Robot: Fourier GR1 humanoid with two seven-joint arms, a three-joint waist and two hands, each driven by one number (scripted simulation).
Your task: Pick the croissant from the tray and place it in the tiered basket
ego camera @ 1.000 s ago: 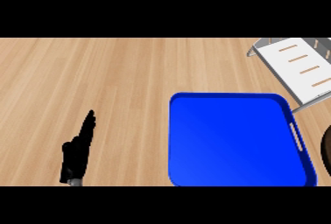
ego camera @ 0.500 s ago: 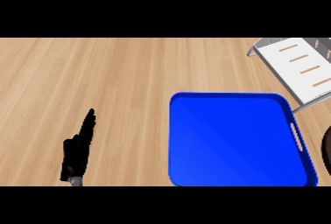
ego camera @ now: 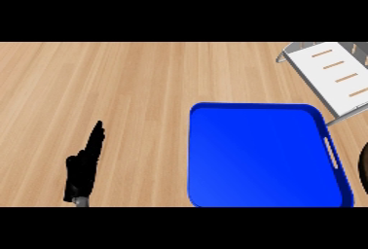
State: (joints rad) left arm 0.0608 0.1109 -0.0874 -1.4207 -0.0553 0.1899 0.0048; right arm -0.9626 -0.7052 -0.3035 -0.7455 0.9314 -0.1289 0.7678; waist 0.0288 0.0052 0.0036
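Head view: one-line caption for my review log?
Blue tray with no croissant visible, white tiered basket at upper right, left hand open at lower left above the wooden counter.

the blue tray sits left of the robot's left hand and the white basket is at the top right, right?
Not quite. The head view shows the blue tray to the right of the left hand, not left of it. The white basket is indeed at the top right.

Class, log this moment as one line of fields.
left hand: open, held above counter | right hand: out of view | tray: no croissant visible | basket: far right
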